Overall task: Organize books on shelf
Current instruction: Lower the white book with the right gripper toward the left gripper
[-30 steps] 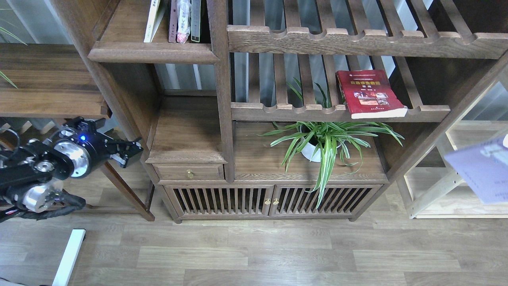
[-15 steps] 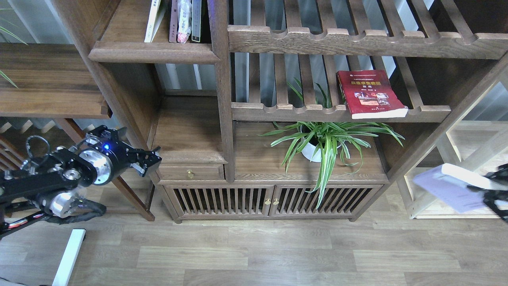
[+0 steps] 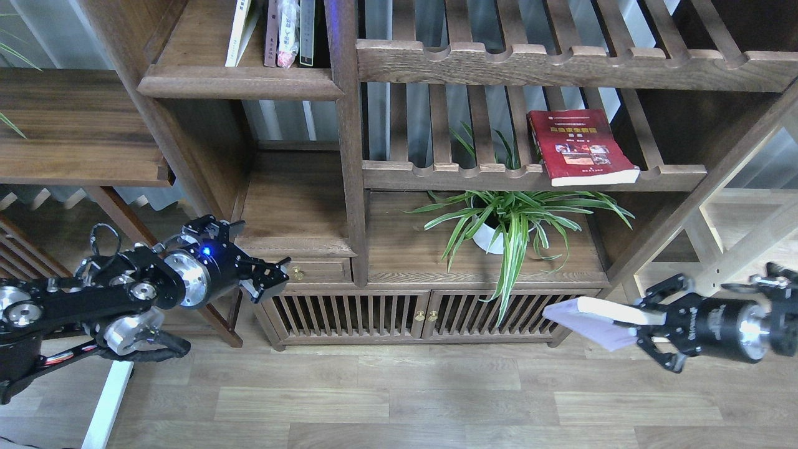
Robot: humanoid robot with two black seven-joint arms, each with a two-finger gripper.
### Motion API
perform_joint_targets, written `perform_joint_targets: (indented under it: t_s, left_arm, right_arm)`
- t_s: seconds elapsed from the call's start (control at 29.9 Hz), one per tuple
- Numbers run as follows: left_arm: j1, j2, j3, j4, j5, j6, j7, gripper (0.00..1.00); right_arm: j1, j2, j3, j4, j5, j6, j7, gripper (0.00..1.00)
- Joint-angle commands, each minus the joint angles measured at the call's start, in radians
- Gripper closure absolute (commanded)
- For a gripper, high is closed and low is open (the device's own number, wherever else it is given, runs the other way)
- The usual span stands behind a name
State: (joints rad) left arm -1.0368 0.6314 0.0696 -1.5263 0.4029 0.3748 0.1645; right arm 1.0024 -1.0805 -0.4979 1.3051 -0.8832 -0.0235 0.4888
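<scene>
The shelf (image 3: 240,82) is the dark board with a rounded lip at top left; several books (image 3: 274,31) stand upright on it against the right post. A red book (image 3: 580,146) with a yellow title lies flat on the slatted rack at centre right. My right gripper (image 3: 648,321) comes in from the right, low, in front of the cabinet's right corner, and is shut on the end of a thin pale lilac book (image 3: 589,321) held nearly flat. My left gripper (image 3: 269,279) hangs open and empty beside the small drawer.
A potted spider plant (image 3: 508,221) stands on the cabinet top (image 3: 405,249) under the slatted rack (image 3: 499,176). A drawer knob (image 3: 298,273) sits just right of my left gripper. A paler bare-wood unit (image 3: 735,231) is at the right. Wood floor lies below.
My left arm has swung right and down, from beside the side table to the drawer front. My right gripper has carried the pale book leftward and fully into view.
</scene>
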Motion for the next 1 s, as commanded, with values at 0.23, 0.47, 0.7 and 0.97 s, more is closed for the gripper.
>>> perform_joint_targets:
  t_s: [0.23,0.47,0.7,0.97]
  left_arm:
    - [0.004,-0.071,0.024,0.037,0.014,-0.199,-0.013,0.02]
    - [0.023,-0.128,-0.017,0.144,0.016,-0.555,-0.06,0.02]
    - [0.021,-0.203,-0.085,0.244,0.063,-0.778,-0.066,0.02]
    - [0.027,-0.265,-0.091,0.299,0.191,-0.835,-0.083,0.02]
  right_arm:
    - [-0.045,0.183,0.005,-0.049,-0.005,-0.065,0.0,0.98]
    - [-0.042,0.277,0.015,-0.079,-0.002,-0.065,0.0,0.98]
    - [-0.024,0.362,0.028,-0.079,0.001,-0.067,0.0,0.98]
    - [-0.008,0.461,0.027,-0.076,0.003,-0.065,0.0,0.98]
